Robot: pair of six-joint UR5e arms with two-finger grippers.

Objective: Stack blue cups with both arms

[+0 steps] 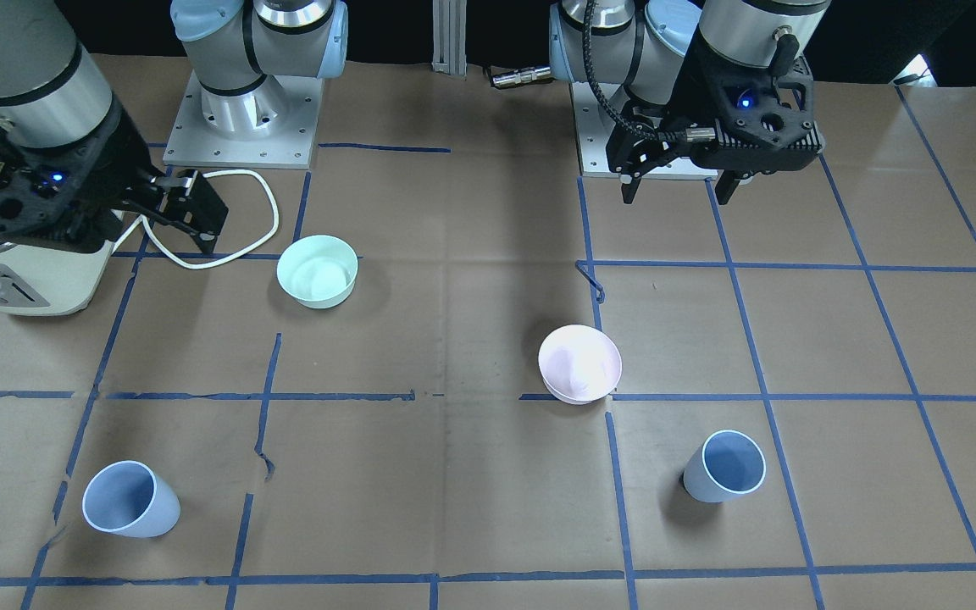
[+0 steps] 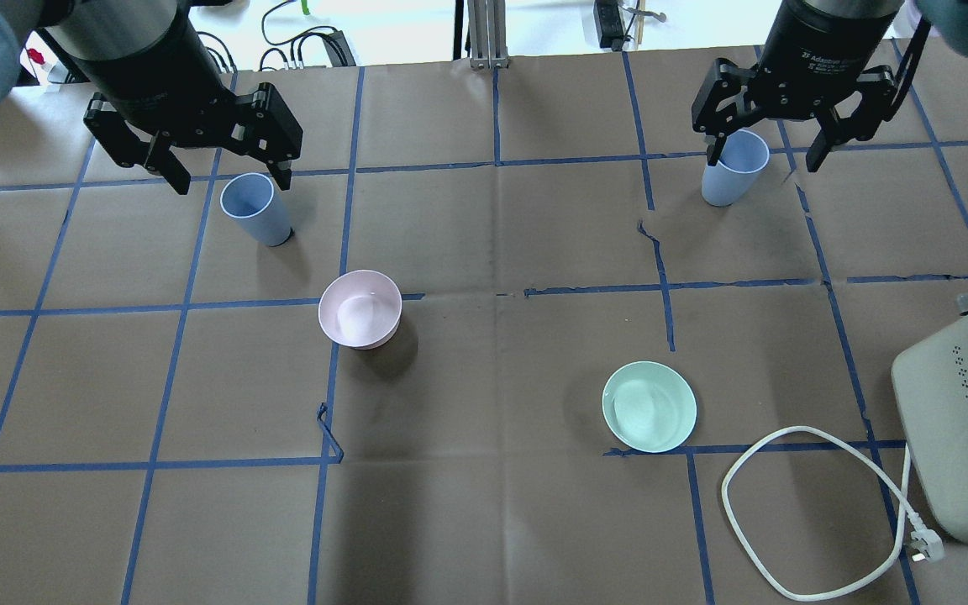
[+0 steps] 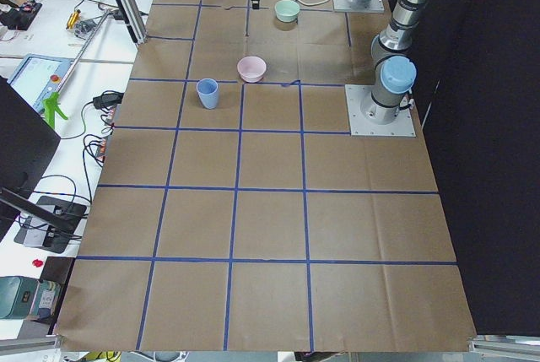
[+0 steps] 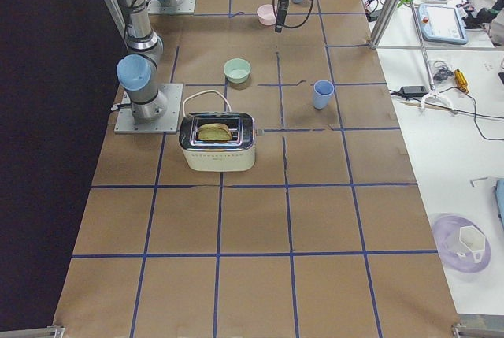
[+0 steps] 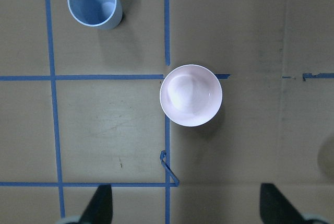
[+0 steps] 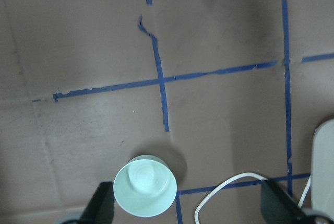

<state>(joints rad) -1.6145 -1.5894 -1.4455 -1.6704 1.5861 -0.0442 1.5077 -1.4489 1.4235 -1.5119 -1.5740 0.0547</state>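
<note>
One blue cup (image 2: 255,212) and second blue cup (image 2: 732,175) stand upright, well apart, on the table (image 2: 492,512); left hand (image 1: 676,186) and right hand (image 2: 764,158) hang above, fingers spread

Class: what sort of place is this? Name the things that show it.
Probably a robotics lab: a left arm and right arm bolted to a tape-gridded table, with cable-strewn benches alongside.

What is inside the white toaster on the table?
Browned bread stands in the slots of the toaster; only its top edge shows. The rest is covered by the toaster's body, and I cannot tell how many slices.
</note>
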